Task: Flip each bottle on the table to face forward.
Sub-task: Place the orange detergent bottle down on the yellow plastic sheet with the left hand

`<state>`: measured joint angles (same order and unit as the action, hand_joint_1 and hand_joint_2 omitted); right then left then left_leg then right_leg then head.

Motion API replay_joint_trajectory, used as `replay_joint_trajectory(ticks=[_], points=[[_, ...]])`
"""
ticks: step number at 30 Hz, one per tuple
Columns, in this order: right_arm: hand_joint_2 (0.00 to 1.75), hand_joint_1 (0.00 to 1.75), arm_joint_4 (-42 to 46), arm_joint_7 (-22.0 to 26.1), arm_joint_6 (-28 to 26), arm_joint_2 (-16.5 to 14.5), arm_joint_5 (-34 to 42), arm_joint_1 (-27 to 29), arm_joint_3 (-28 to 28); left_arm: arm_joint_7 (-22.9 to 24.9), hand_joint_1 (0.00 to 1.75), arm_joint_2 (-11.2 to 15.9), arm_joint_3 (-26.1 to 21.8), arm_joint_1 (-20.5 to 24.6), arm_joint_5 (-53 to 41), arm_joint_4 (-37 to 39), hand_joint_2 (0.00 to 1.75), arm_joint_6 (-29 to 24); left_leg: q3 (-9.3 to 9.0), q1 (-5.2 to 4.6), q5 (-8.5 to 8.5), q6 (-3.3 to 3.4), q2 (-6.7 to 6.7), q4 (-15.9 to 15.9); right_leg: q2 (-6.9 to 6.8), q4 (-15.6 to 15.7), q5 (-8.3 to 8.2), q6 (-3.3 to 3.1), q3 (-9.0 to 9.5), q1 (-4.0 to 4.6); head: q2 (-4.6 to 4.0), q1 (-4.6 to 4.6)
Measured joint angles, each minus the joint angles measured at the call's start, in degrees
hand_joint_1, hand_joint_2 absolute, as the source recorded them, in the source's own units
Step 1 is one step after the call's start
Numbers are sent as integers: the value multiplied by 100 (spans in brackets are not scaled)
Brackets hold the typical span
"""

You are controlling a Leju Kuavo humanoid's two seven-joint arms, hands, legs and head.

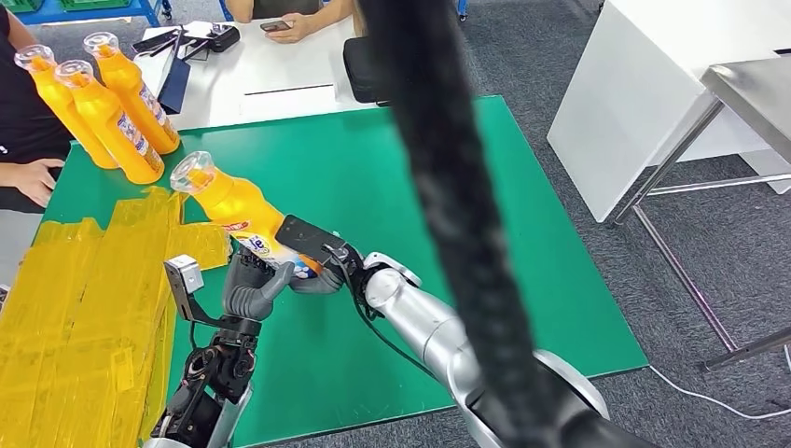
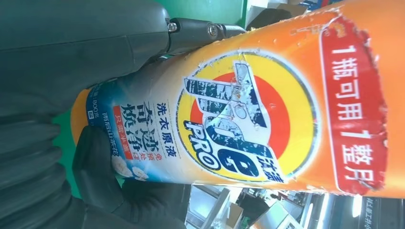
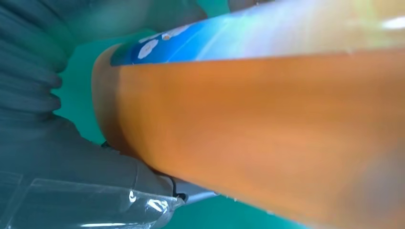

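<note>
Held bottle: an orange plastic detergent bottle with a clear cap point(image 1: 233, 207) is lifted off the green table mat point(image 1: 420, 187), tilted, cap towards the far left, base between the two hands; lifted, it can be turned without dragging.
Left hand: the grey-and-black left hand point(image 1: 254, 285) wraps the lower body from the near side, dark fingers point(image 2: 102, 171) pressed to the label's end, steadying the base.
Right hand: the right hand point(image 1: 322, 266) clamps the same bottle from the opposite side, probably so the grip can pass across.
Label: the left wrist view shows the printed front label point(image 2: 239, 119), so that face points at the robot.
Waiting bottles: three matching orange bottles point(image 1: 103, 107) stand upright together at the far left corner, close side by side, beside a patch of yellow tape strips point(image 1: 84, 299).
Person: a person's hand point(image 1: 37, 177) rests at the table's left edge.
Stage: mid-flip, not yet set down.
</note>
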<state>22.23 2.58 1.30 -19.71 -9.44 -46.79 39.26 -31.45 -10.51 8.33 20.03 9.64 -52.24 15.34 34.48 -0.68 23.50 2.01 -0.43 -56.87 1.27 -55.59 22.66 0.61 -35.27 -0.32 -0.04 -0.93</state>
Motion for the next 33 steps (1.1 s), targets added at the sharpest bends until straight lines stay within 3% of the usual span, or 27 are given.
replay_joint_trajectory(ticks=[6,13,16,23,27,28,31,32,33], points=[[175,175,12,-17,17,-2,352,-5,370,-36,0,0,9,-2,-35,0,175,-180,1,0,0,0,0,0,0,0,0,0,0,0,0,1],[175,175,151,-113,-98,-7,1167,144,1605,-177,0,9,-2,-158,-477,-126,175,-1161,2,0,1,0,3,0,0,0,0,0,-4,0,0,0],[175,175,194,-145,-129,2,1313,147,1961,-182,0,21,-39,-263,-515,-212,175,-1232,3,0,1,-1,4,0,0,0,1,0,-6,0,0,0],[175,175,209,-167,-150,9,1436,143,2176,-166,0,28,-61,-311,-542,-256,175,-1227,4,0,1,-1,3,1,0,1,1,0,-6,0,0,1],[175,175,225,-204,-169,30,1560,138,2662,-139,0,37,-96,-465,-551,-332,175,-1223,4,-1,1,-1,3,0,0,1,0,0,-6,-1,0,1],[175,175,228,-213,-171,31,1565,138,2732,-137,9,37,-103,-486,-550,-342,175,-1225,4,-1,1,-1,3,0,0,1,0,0,-6,-1,0,1],[175,175,253,-255,-184,32,1582,131,2856,-115,140,37,-139,-513,-536,-368,175,-1228,4,-1,1,-1,4,0,0,1,0,0,-6,-1,0,1],[175,175,260,-271,-194,33,1593,129,2891,-97,175,37,-154,-523,-517,-378,175,-1222,4,-1,1,-1,4,0,0,1,0,0,-7,-1,0,1],[175,175,265,-285,-204,33,1605,128,2925,-79,175,37,-167,-535,-491,-389,175,-1211,4,0,1,-1,5,0,1,1,0,0,-7,0,0,0]])
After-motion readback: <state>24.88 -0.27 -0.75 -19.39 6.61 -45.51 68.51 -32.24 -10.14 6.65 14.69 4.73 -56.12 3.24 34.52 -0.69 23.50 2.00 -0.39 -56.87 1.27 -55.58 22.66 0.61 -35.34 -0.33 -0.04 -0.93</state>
